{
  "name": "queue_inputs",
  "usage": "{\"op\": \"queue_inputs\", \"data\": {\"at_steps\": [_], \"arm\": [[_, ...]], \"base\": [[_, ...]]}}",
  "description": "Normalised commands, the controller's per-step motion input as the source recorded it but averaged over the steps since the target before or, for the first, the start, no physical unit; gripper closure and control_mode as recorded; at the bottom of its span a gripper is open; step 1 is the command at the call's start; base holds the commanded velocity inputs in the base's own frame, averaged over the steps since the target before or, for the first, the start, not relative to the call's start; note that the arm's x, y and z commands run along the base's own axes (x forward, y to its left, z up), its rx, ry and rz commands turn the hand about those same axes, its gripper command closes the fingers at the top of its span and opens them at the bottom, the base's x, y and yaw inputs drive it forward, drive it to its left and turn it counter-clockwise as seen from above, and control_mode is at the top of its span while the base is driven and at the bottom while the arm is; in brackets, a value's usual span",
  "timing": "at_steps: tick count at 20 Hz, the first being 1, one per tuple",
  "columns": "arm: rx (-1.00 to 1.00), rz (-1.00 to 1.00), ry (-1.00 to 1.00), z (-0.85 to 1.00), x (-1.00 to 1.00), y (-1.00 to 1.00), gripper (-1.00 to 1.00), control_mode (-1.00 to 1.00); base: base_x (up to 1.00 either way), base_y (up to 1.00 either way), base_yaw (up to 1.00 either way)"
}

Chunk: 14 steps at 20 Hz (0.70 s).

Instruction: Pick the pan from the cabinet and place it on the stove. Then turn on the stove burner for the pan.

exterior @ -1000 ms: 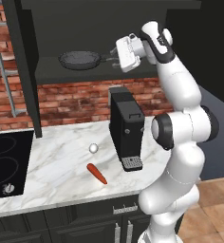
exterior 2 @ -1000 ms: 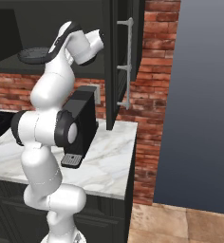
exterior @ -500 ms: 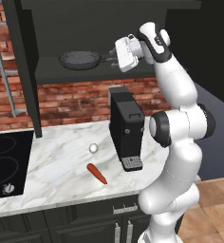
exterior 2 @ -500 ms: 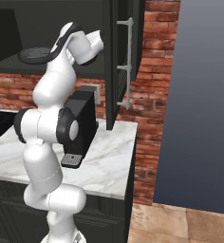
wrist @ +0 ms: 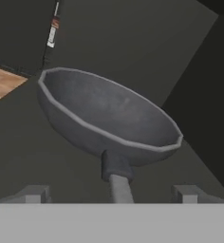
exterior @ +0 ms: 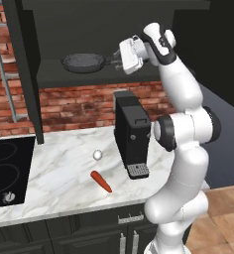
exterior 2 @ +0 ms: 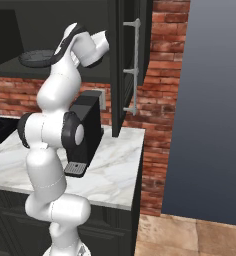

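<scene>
Open dark cabinet point(exterior: 104, 34) above marble worktop point(exterior: 64, 168): pan point(exterior: 82, 62) flat on its shelf, handle toward spread pincer point(exterior: 117, 60) straddling it untouched; advisable to advance slightly, centre handle between fingers point(wrist: 34, 193), close firmly, lift level before withdrawing.

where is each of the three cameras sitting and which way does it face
Left base view: behind the arm on its left, looking forward and down at the marble counter, stove and open cabinet; the arm rises from the lower right, gripper at the pan handle.
Right base view: behind the arm on its right, facing the cabinet door and brick wall; the arm rises from the lower left.
Hand view: on the hand, looking along the gripper into the cabinet; one fingertip either side of the handle.
Shared: all three show the pan; both base views show the coffee machine.
</scene>
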Motion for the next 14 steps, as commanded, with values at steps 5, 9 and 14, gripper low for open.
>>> {"op": "queue_inputs", "data": {"at_steps": [5, 9, 14], "arm": [[-0.03, 0.0, 0.01, -0.21, 0.16, 0.0, -1.0, -1.0], [-0.03, 0.0, 0.01, -0.23, 0.15, 0.0, -1.0, -1.0], [-0.02, 0.0, 0.01, -0.22, 0.17, 0.0, -1.0, -1.0]], "base": [[0.0, 0.0, 0.0], [0.0, 0.0, 0.0], [0.0, 0.0, 0.0]]}}
